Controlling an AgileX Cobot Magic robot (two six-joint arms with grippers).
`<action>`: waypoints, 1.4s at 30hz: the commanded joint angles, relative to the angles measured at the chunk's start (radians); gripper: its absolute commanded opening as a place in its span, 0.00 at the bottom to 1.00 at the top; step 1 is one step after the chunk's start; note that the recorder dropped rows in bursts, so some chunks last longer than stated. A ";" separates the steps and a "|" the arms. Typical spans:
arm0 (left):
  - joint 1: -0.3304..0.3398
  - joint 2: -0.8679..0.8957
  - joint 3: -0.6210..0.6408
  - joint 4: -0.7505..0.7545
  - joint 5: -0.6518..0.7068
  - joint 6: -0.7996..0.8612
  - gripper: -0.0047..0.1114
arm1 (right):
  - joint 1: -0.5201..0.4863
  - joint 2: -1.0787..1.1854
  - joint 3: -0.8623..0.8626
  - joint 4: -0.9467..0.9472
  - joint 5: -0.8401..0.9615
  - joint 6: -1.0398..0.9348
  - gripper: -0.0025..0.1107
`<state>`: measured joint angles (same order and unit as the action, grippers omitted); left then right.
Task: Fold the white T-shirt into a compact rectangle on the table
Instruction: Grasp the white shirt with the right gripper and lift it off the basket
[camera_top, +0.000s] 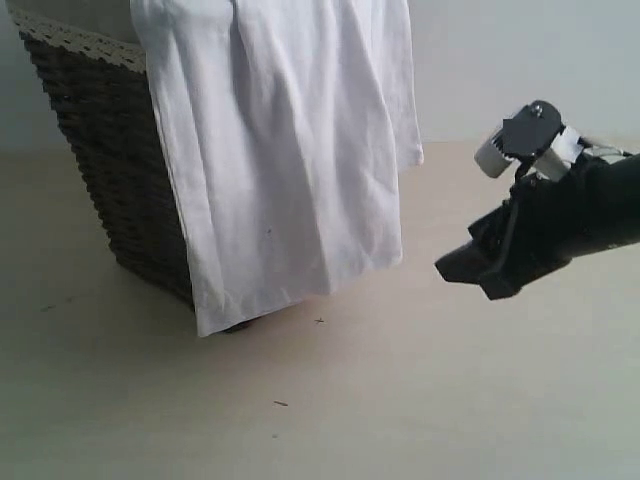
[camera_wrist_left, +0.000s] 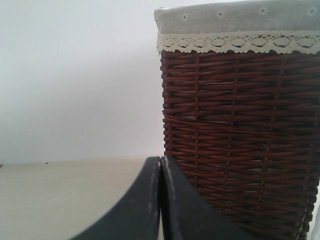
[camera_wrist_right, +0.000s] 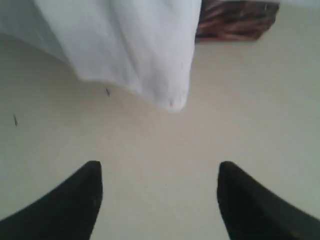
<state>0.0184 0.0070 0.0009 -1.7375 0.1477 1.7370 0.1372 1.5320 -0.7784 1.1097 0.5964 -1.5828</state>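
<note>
A: Nearest to us, the black right gripper (camera_wrist_right: 160, 169) is hovering released, jaws standing wide apart over the smooth pale beige desk (camera_top: 420, 410) and holding nothing. What is worrying you?

B: It is pointing toward the loose hem of the white cotton T-shirt (camera_top: 290, 150). The shirt is not lying on the desk at all. It is hanging down the side of the dark brown wicker basket (camera_top: 105, 180), its lower edge reaching about to the desk. If the gripper is pinching only one layer, the cloth could be slipping out. A hard tug could be dragging or tipping the basket.

A: And the black left gripper (camera_wrist_left: 160, 161)?

B: It is sitting clenched, jaws pressed together, empty, facing the basket wall. I am guessing a careless swing could be knocking the basket.

A: Are you reading any writing?

B: None. The shirt is showing only bare white cloth here. The basket's lace-edged grey fabric liner (camera_wrist_left: 235, 20) is carrying small stitched flowers, with no label or brand.
</note>
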 joint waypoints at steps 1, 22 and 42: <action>0.002 -0.007 -0.001 -0.007 0.004 -0.002 0.04 | -0.004 -0.024 -0.009 0.402 0.006 -0.381 0.64; 0.002 -0.007 -0.001 -0.007 0.004 -0.002 0.04 | 0.098 0.206 -0.233 0.635 0.222 -0.534 0.47; 0.002 -0.007 -0.001 -0.007 0.004 -0.002 0.04 | 0.108 -0.054 -0.561 0.635 0.075 -0.531 0.02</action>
<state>0.0184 0.0070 0.0009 -1.7375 0.1477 1.7370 0.2430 1.5194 -1.2685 1.7223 0.7210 -2.0965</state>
